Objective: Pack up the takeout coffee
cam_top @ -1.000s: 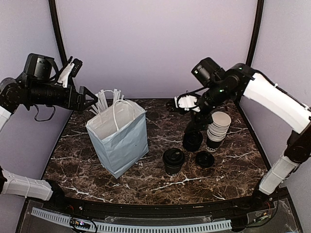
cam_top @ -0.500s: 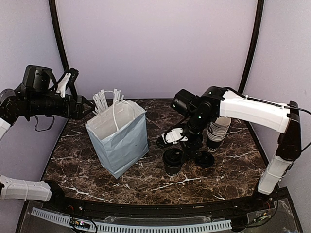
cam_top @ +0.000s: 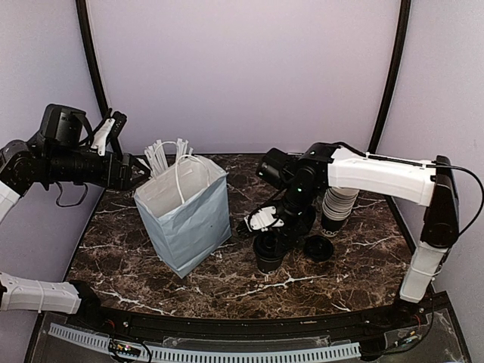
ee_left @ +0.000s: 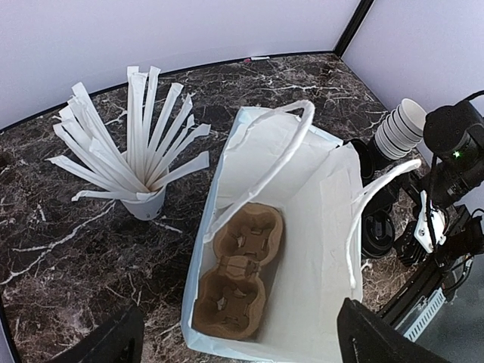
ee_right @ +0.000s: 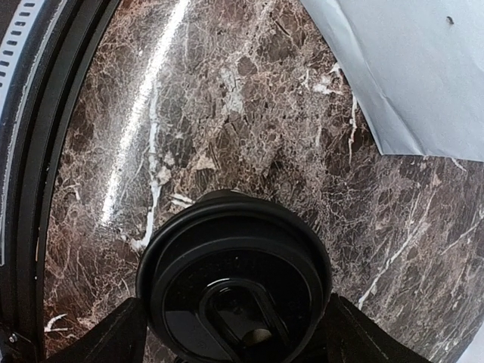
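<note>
**Right claw [ee_right: 233, 318] set astride the takeout coffee [ee_right: 234, 280], before a lift to the paper bag [cam_top: 185, 215].**

The coffee stands upright on the surface [cam_top: 249, 287], just right of the bag at mid-frame in the top view. It is flanked by the right claw's widely spread fingers, and contact cannot be judged. A grip is best taken on the cup wall under the lid rim and closed gently, so that the paper is not crushed. The cup should be kept level on the way over. The left claw [ee_left: 240, 318] is held wide and empty above the bag mouth. Only the left wrist view shows the cardboard carrier [ee_left: 236, 272] at the bag's bottom, with both wells free. Only the right wrist view shows the lid centred between the fingers. The stacked cups [cam_top: 336, 204] and the loose lid [cam_top: 318, 246] close by are best seen from above.
</note>
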Tool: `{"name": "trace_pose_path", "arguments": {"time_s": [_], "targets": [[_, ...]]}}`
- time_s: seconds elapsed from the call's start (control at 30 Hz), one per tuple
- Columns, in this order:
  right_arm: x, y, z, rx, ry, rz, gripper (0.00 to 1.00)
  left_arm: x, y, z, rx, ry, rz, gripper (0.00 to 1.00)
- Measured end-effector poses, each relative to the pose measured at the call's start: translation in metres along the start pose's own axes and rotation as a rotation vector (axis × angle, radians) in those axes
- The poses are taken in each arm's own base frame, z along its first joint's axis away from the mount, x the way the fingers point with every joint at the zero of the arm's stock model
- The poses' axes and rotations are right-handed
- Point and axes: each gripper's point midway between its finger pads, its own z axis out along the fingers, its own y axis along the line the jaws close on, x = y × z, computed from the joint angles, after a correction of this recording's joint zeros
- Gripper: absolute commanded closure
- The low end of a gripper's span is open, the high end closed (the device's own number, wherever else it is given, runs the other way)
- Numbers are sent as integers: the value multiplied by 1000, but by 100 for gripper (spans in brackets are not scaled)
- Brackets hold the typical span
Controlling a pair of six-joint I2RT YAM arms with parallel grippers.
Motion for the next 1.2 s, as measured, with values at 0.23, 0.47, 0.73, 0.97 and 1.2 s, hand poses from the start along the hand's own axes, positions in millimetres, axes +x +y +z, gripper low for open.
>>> {"name": "trace_pose_path", "arguments": {"time_s": [0.23,0.47,0.73,0.97,1.2], "targets": [[1,0,6,-13,8,3,22,6,0,4,3,17,-4,10],[1,0,6,-14,8,3,20,6,-2,6,17,17,-4,11],[-3,5,10,-30,11,-10,23,7,-3,6,24,19,-4,12],[-3,3,10,-17,15,3,41,8,-4,8,29,25,-5,12],[-7,-1,-12,20,17,2,44,10,-6,16,43,54,2,16]]}}
